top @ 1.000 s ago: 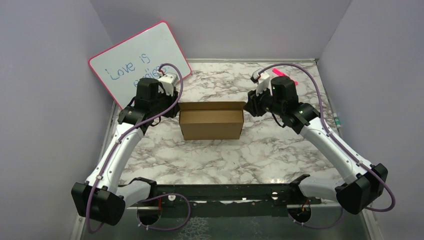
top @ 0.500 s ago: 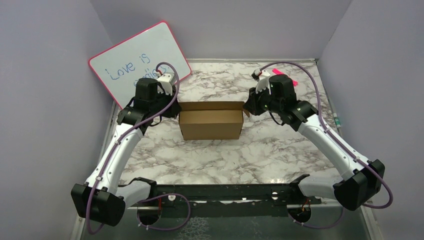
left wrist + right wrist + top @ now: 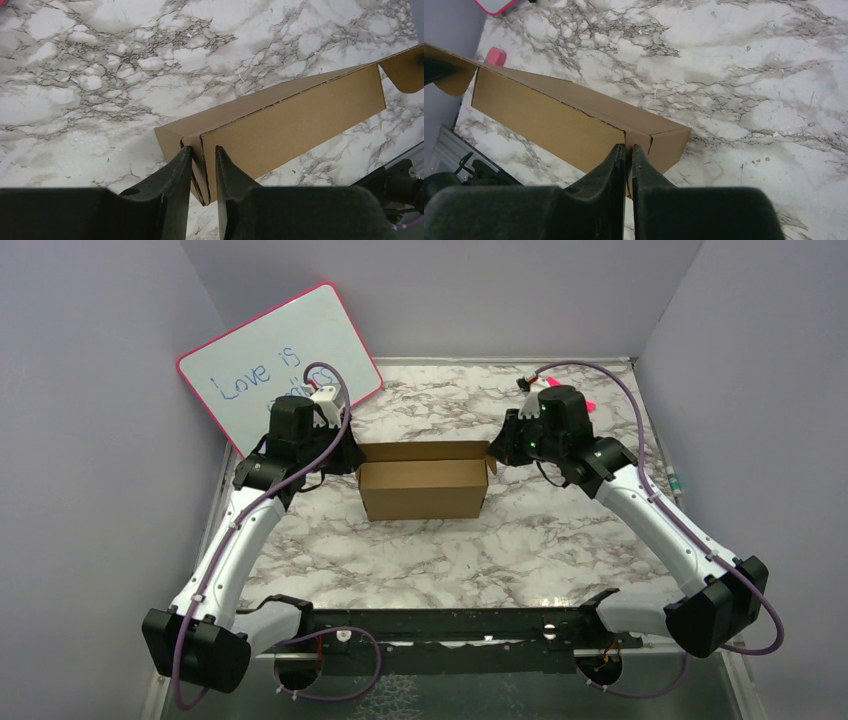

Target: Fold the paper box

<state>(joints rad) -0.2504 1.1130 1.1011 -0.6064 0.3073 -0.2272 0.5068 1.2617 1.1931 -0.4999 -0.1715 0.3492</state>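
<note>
Seen from above, half folded, with the paper box point(image 3: 423, 490) just right of the whiteboard point(image 3: 262, 368); from the left wrist, between the part-open fingers of the left gripper point(image 3: 203, 150) at the end nearer the whiteboard; from the right wrist, pinched by the right gripper point(image 3: 628, 147) at the farther end; next, probably fold both ends in together.

The plain brown cardboard box point(image 3: 422, 490) lies crosswise in the middle of the marble worktop point(image 3: 480, 550). Both its short ends are occupied: the left jaws stand part open around one end wall and the right jaws pinch the other. The left arm point(image 3: 290, 440) and right arm point(image 3: 570, 435) therefore bar any approach from the sides. Open marble runs along the box's near long face down to the arm bases, and behind it up to the back wall. A pink-framed whiteboard point(image 3: 270, 365) leans across the far left corner, just behind the left arm. A small pink item point(image 3: 587, 404) lies behind the right wrist.
</note>
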